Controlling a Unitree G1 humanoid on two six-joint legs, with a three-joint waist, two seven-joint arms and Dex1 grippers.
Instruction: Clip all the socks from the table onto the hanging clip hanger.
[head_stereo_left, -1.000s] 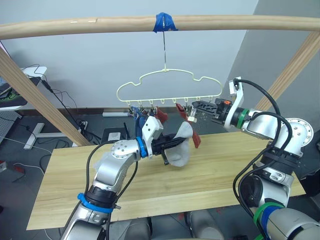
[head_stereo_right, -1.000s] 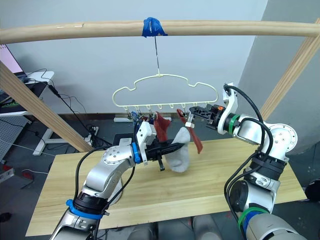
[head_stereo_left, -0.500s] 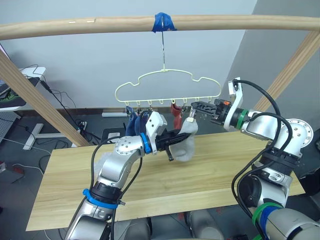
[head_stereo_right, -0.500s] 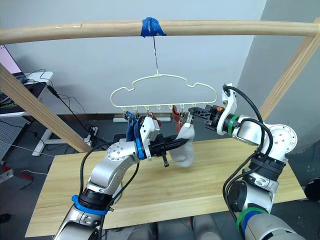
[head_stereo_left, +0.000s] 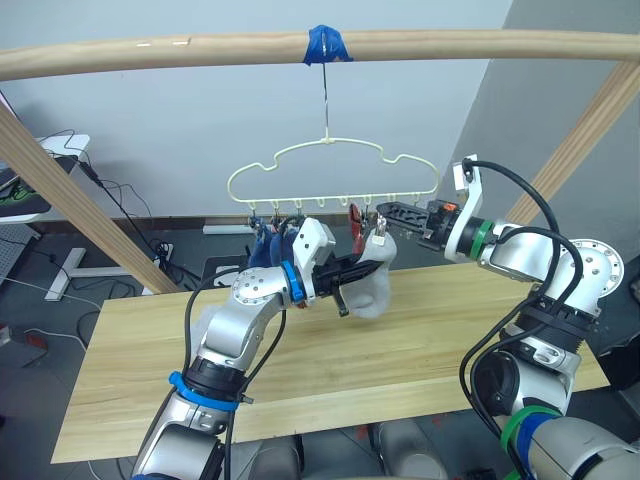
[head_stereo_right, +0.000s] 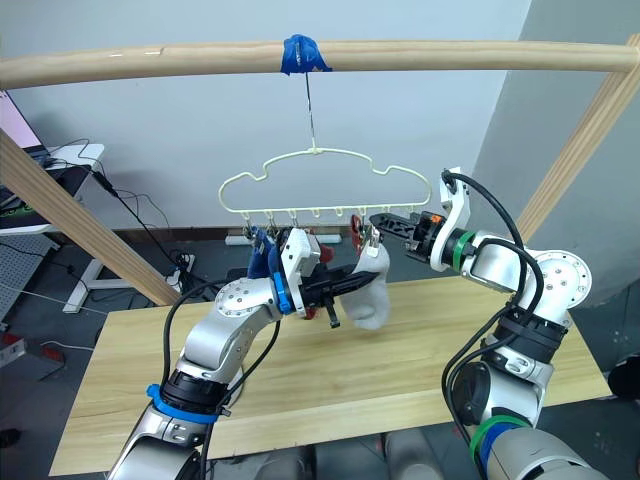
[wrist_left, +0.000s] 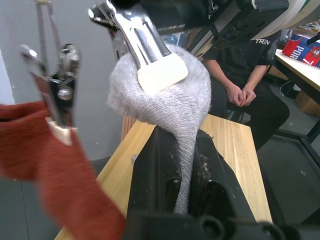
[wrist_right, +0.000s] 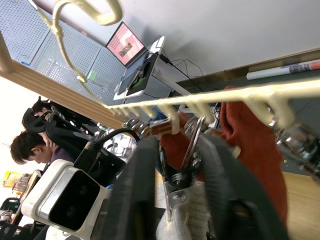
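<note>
My left gripper (head_stereo_left: 362, 270) is shut on a light grey sock (head_stereo_left: 374, 292) and holds it up under the cream clip hanger (head_stereo_left: 330, 160). My right gripper (head_stereo_left: 386, 212) is opening around a metal clip (wrist_right: 184, 159) of the hanger, with a finger on each side of the clip. In the left wrist view that clip's cream pad (wrist_left: 161, 72) lies on the top of the grey sock (wrist_left: 165, 100). A rust red sock (head_stereo_left: 354, 222) and blue socks (head_stereo_left: 268, 245) hang from other clips. The table (head_stereo_left: 420, 350) lies below.
The hanger hangs by a thin wire from the wooden pole (head_stereo_left: 150, 52) at the blue tape (head_stereo_left: 328, 44). Slanted poles stand at both sides. A pale grey cloth (head_stereo_left: 200, 322) lies partly behind my left forearm. A seated person (wrist_left: 245, 85) is beyond the table.
My left gripper has lifted the grey sock up to the hanger's clips. The hanger and my right gripper on the clip have shifted slightly left.
</note>
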